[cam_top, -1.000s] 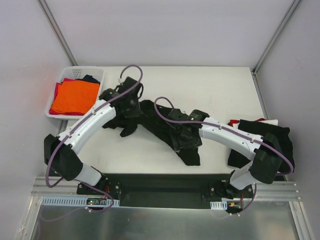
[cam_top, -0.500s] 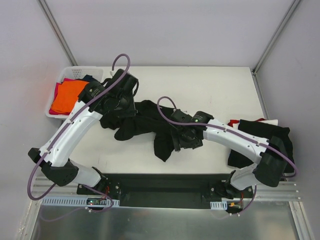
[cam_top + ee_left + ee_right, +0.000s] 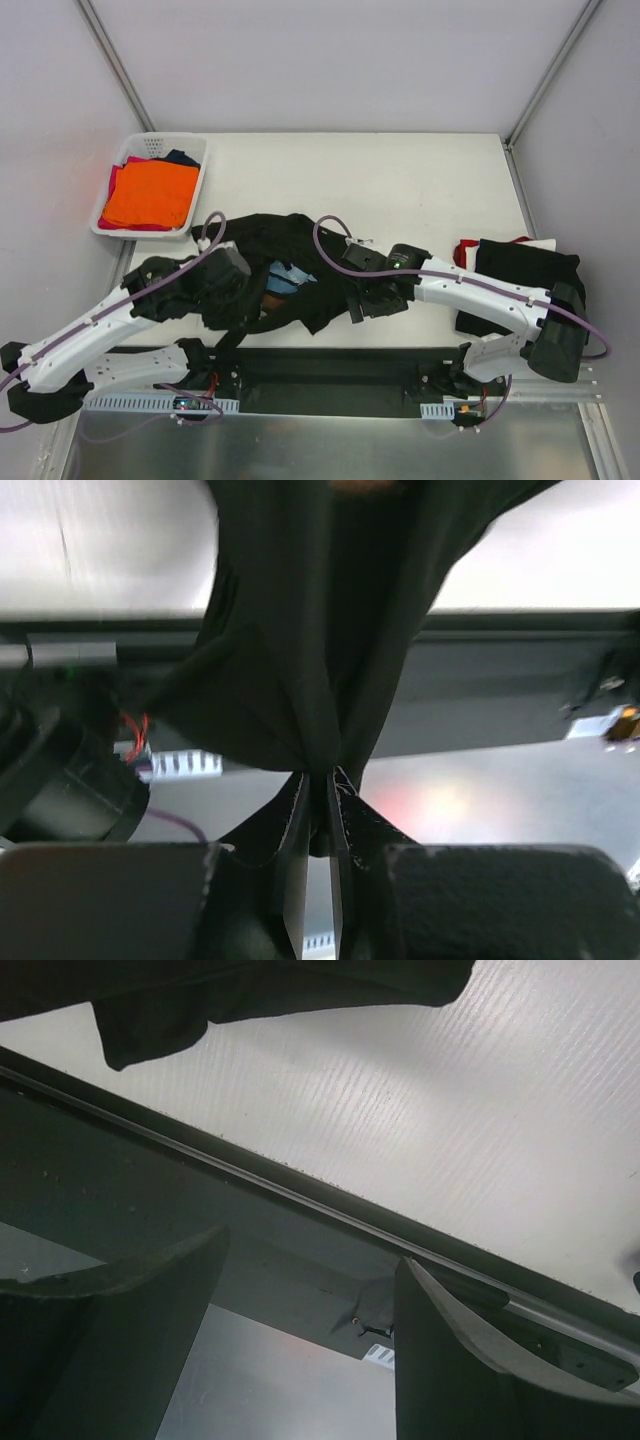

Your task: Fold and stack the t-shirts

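Top: black t-shirt (image 3: 290, 250) is bunched at the near edge of the table (image 3: 400, 180), around the middle, with a patch of blue and tan print showing. Orange t-shirt (image 3: 150, 195) sits in the basket (image 3: 196, 165) at the far left corner. Folded t-shirts (image 3: 520, 270) are at the right edge.
Left wrist: left gripper (image 3: 318, 780) is pinched tight on a gather of the black t-shirt; cloth fans out from the pinch.
Right wrist: right gripper (image 3: 310, 1250) is spread apart and holding nothing, over the near edge, with the black hem beyond it.
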Robot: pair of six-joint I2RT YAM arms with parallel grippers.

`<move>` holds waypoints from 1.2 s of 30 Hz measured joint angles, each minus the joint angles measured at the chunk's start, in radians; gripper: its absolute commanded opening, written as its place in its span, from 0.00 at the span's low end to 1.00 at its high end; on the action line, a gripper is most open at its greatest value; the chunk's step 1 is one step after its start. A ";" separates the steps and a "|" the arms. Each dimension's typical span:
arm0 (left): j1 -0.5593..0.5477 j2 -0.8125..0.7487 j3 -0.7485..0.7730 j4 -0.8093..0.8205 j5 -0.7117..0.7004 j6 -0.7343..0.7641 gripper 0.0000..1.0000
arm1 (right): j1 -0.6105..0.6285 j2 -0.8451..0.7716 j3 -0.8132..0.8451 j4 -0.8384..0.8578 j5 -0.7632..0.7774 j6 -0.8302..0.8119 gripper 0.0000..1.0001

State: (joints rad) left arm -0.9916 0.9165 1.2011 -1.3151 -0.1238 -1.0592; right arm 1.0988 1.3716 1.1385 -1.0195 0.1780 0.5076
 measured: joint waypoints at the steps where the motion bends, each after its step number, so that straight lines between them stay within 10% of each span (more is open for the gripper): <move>1: -0.012 -0.035 -0.054 -0.001 0.016 -0.027 0.13 | 0.008 0.000 0.000 -0.003 0.002 0.004 0.72; 2: -0.023 -0.074 -0.108 -0.005 0.034 -0.055 0.18 | 0.014 0.000 0.000 -0.006 0.004 0.006 0.72; 3: -0.025 -0.115 -0.161 -0.010 0.049 -0.079 0.51 | 0.021 0.000 0.000 -0.009 0.007 0.009 0.73; 6: -0.029 -0.208 -0.248 -0.032 0.074 -0.129 0.99 | 0.032 -0.001 0.000 -0.018 0.017 0.014 0.73; 9: -0.030 -0.222 -0.248 -0.036 0.070 -0.160 0.99 | 0.034 -0.004 0.000 -0.032 0.029 0.013 0.66; 12: -0.030 -0.167 -0.209 -0.038 0.048 -0.164 0.99 | 0.034 -0.003 0.017 -0.056 0.047 -0.002 0.14; 14: -0.030 -0.101 -0.148 -0.036 0.018 -0.161 0.99 | 0.024 0.004 0.048 -0.071 0.055 -0.029 0.01; 22: -0.030 0.178 0.138 -0.015 -0.138 -0.119 0.67 | -0.167 0.154 0.252 -0.067 0.019 -0.169 0.01; 25: -0.029 0.286 0.158 -0.004 -0.165 -0.077 0.27 | -0.258 0.262 0.340 -0.057 -0.032 -0.230 0.01; 26: -0.029 0.326 0.158 0.007 -0.171 -0.062 0.00 | -0.285 0.313 0.383 -0.045 -0.056 -0.255 0.01; 36: 0.090 0.500 0.208 0.160 -0.174 0.106 0.00 | -0.377 0.687 0.633 0.076 -0.377 -0.379 0.01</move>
State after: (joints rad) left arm -0.9020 1.4170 1.4086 -1.1549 -0.2974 -0.9535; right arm 0.7219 2.0586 1.7714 -0.9436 -0.1993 0.1287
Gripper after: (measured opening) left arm 0.003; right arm 0.014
